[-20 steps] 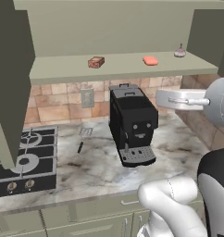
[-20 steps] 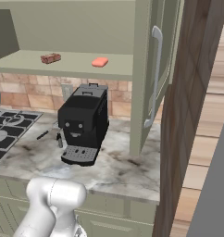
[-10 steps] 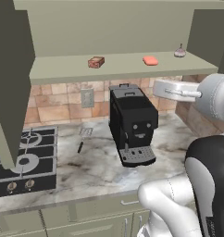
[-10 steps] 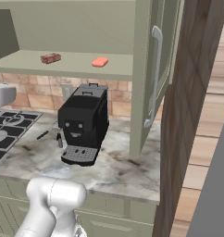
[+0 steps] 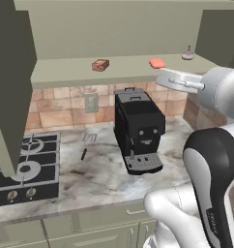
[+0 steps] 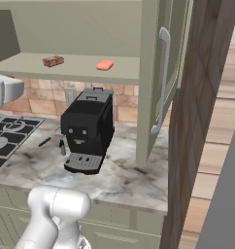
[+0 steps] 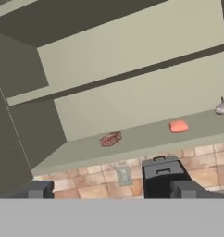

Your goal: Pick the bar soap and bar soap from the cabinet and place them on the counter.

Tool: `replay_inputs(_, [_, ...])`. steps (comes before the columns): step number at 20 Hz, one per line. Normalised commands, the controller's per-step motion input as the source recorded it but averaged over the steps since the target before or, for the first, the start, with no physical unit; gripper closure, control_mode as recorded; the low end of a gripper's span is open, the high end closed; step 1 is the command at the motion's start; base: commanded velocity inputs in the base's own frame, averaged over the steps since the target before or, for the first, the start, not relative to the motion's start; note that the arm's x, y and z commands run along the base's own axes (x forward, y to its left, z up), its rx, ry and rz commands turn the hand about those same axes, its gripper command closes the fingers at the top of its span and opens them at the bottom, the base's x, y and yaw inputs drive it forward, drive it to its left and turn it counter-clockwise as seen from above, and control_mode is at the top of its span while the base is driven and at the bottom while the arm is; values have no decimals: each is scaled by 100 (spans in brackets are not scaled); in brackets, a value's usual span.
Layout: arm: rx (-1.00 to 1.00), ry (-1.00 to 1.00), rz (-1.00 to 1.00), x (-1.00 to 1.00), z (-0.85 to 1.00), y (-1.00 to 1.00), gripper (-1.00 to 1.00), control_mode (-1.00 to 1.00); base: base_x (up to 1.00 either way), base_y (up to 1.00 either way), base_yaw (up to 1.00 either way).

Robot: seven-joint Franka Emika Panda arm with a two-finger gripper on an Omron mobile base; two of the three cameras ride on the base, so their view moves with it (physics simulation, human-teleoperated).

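The gripper stands wide and empty, its fingertips cut off low. Beyond the jaws, on the cabinet shelf, lie the orange-brown bar soap and coral-red bar soap, well apart.

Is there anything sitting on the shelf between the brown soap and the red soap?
No. In the left base view the shelf between the orange-brown bar soap and the coral-red bar soap is bare; the hand view shows the same.
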Motion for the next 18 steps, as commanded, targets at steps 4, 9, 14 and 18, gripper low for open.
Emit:
replay_inputs(4, [5,1,1,16,25,0,-100,-100,0,0,0])
replay_inputs(9, [1,5,3,4,6,0,-100,-100,0,0,0])
replay_inputs(14, [0,1,2,0,-19,0,-100,-100,0,0,0])
replay_inputs(18, [0,0,2,1,0,0,-100,-100,0,0,0])
